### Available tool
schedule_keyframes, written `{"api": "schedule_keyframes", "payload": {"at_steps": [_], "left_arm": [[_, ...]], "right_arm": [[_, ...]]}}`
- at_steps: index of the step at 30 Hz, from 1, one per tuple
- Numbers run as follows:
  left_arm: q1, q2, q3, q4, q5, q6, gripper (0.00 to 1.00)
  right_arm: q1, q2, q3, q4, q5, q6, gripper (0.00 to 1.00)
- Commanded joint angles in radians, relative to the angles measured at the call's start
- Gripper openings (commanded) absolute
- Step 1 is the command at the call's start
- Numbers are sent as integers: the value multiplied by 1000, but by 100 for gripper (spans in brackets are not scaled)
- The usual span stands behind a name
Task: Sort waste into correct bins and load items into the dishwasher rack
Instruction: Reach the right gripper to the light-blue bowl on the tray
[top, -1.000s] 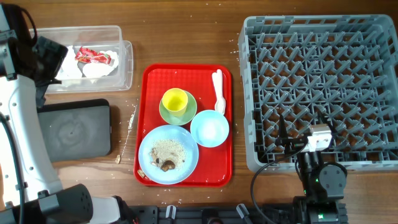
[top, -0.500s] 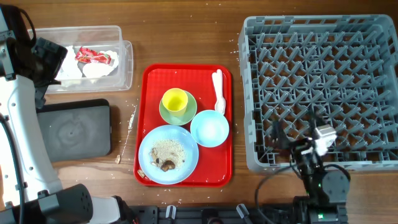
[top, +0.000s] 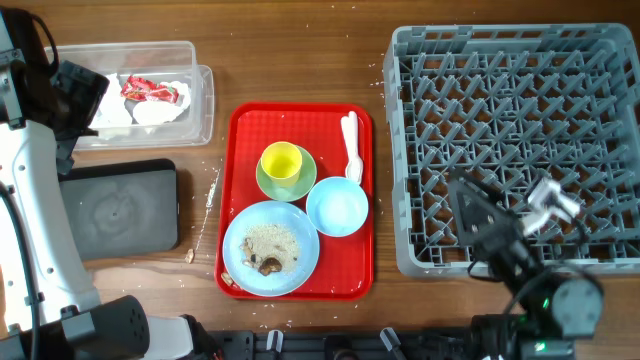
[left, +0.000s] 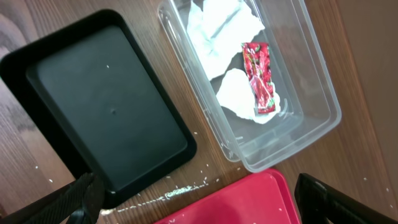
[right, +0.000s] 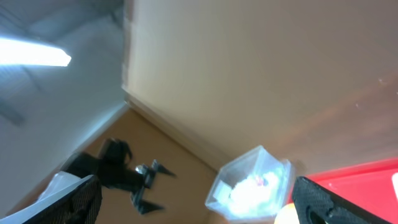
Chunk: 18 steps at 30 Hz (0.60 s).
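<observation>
The clear tub (top: 195, 95) holds white napkins (top: 150, 113) and the red-and-white wrapper (top: 150, 90); all show in the left wrist view (left: 298, 81), (left: 217, 25), (left: 260, 78). The black tray (top: 120, 210) (left: 106, 106) lies beside the tub. On the red tray (top: 240, 130) are the yellow-green cup (top: 281, 162) on its saucer (top: 270, 187), a blue bowl (top: 337, 207), a white spoon (top: 351, 145) and a blue plate (top: 295, 235) with scraps (top: 266, 262). My left gripper (left: 199, 208) is open above the tub's corner. My right gripper (top: 468, 205) (right: 199, 205) is open and empty over the rack's (top: 520, 60) front.
Crumbs (top: 211, 190) lie on the wood between the black tray and the red tray. The right wrist view is blurred and tilted up at the wall; it shows the tub (right: 249, 183) and the left arm (right: 124, 174) far off.
My right arm has risen and tilted over the rack's front, its wrist swinging to the right. The left arm and all objects have stayed put.
</observation>
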Motion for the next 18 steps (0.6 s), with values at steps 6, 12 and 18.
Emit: {"api": "schedule_keyframes", "payload": {"at_steps": [6, 12, 18], "left_arm": [[4, 8, 0, -1, 2, -9, 100], [4, 8, 0, -1, 2, -9, 100], [4, 8, 0, -1, 2, -9, 100]], "right_arm": [[196, 769, 735, -608, -128, -733, 100], [639, 1067, 1046, -1088, 566, -866, 100], [871, 1309, 1044, -1181, 623, -858, 100]]}}
